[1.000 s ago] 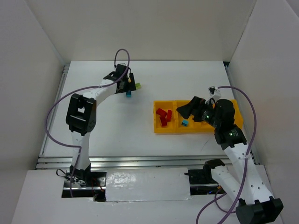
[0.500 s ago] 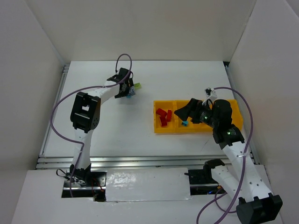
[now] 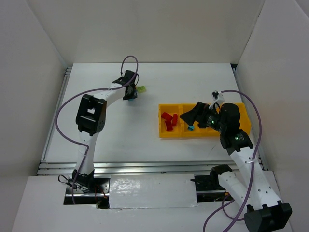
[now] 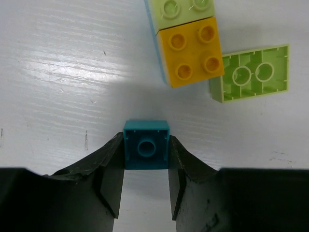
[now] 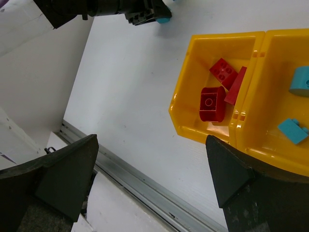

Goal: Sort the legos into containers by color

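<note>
Because my left gripper [image 4: 146,166] pinches the teal brick [image 4: 146,144] only at its fingertips, near the orange-green clump [image 4: 192,50] on the table [image 4: 58,72], I fear it twisting loose before reaching the tray [image 3: 166,136].

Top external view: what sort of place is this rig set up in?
Probably a lab robot test cell: a white table boxed in by plain white walls, aluminium rails along its near edge, plus the left arm and right arm sorting into a yellow tray.
</note>
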Controlling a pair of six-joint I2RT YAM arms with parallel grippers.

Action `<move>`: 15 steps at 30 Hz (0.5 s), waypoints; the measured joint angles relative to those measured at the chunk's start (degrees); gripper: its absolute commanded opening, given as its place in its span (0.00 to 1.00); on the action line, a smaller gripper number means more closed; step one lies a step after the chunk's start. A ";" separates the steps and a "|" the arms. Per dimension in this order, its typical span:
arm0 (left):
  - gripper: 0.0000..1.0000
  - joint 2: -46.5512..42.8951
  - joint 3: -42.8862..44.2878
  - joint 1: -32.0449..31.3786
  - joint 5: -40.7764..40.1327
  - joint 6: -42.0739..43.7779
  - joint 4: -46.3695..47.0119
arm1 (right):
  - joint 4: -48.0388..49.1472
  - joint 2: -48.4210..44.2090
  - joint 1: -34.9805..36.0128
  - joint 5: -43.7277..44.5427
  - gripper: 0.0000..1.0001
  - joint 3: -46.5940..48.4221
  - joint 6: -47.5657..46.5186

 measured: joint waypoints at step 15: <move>0.00 -26.16 -13.14 -16.92 -1.31 -2.32 4.42 | -0.42 -6.14 0.37 5.62 1.00 0.00 2.25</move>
